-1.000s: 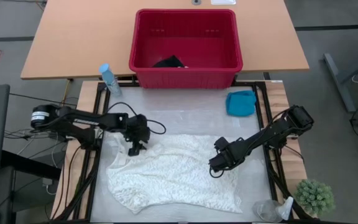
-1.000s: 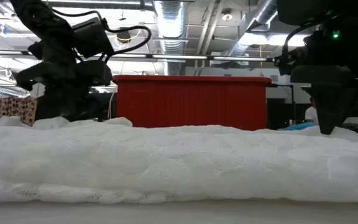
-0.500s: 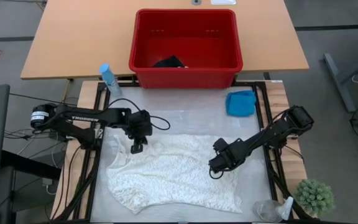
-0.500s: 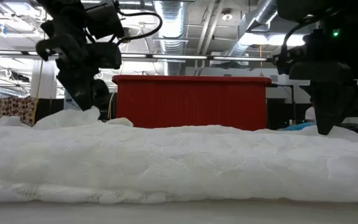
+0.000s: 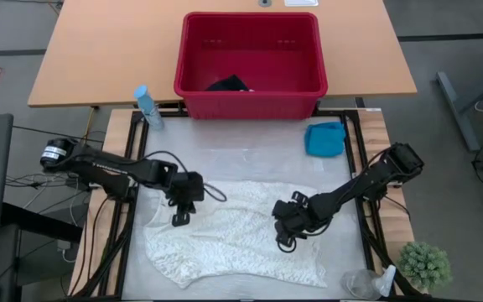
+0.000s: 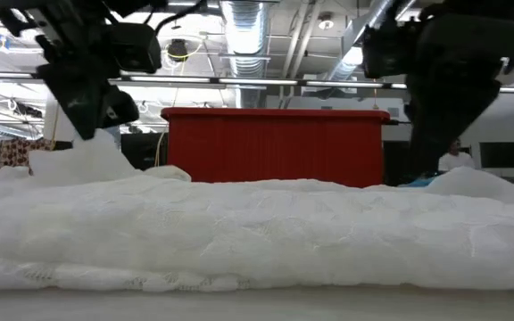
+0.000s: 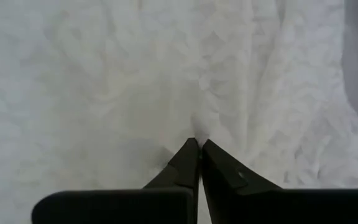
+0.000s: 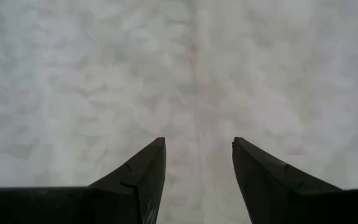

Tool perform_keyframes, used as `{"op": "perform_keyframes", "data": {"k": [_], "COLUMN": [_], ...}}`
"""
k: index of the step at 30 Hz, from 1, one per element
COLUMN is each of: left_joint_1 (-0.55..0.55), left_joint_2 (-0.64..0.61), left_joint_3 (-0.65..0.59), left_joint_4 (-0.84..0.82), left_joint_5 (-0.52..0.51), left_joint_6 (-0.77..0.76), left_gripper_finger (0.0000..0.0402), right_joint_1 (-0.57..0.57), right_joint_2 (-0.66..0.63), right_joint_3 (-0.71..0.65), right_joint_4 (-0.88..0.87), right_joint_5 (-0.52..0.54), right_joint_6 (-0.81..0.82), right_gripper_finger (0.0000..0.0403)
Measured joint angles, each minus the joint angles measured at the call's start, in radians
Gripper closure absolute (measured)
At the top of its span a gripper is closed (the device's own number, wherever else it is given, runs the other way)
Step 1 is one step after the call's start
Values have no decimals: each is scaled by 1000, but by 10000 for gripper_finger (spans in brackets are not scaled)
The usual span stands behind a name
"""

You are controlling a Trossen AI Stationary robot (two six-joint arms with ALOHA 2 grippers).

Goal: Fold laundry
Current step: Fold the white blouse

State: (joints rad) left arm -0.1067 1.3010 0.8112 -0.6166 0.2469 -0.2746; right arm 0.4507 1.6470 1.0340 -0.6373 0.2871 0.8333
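The cream-white lacy cloth [image 5: 237,235] lies spread on the table's near half. My left gripper [image 5: 180,216] is shut on it near its far left part, where a peak of cloth [image 6: 78,159] stands up from the table. My right gripper [image 5: 285,242] stands open, pointing down over the cloth's right middle [image 8: 194,93], with nothing between its fingers. I cannot tell whether its tips touch the cloth. The turquoise garment [image 5: 325,138] lies on the table at the far right. The dark garment [image 5: 229,84] lies inside the red basket [image 5: 250,105]. My left gripper pinches a small pucker of the lacy cloth [image 7: 197,129] between its two fingertips, near the cloth's far left edge. The fingers come from above, slanting down. The pinched part is raised into a peak; the rest lies on the table. One layer or several, I cannot tell.
A light-blue bottle [image 5: 147,105] stands at the table's far left corner. A clear spray bottle [image 5: 367,283] and a small green plant [image 5: 424,264] stand at the near right corner. The red basket sits on a wooden table behind.
My left gripper has shut on the cloth, then gone up and toward the near edge, drawing that part of the cloth up into a peak. My right gripper has turned about and shifted a little toward the table's left, staying open.
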Motion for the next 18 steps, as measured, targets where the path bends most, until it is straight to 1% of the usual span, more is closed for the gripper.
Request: {"op": "perform_keyframes", "data": {"k": [5,7,9,13,18], "left_joint_1": [-84,-109,-132,-168,-211], "left_joint_2": [0,0,0,0,0], "left_joint_3": [0,0,0,0,0], "left_joint_4": [0,0,0,1,1], "left_joint_5": [-70,-86,-103,-152,-200], "left_joint_6": [-79,-112,-144,-211,-272], "left_gripper_finger": [401,401,401,401,401], "right_joint_1": [-15,-10,-3,-6,-76], "right_joint_2": [0,0,-8,-14,-10], "right_joint_3": [0,-1,-1,-1,-1], "right_joint_4": [-130,-135,-75,127,371], "right_joint_5": [0,3,24,96,110], "right_joint_6": [66,64,-1,-208,-377], "right_gripper_finger": [194,194,194,194,194]}}
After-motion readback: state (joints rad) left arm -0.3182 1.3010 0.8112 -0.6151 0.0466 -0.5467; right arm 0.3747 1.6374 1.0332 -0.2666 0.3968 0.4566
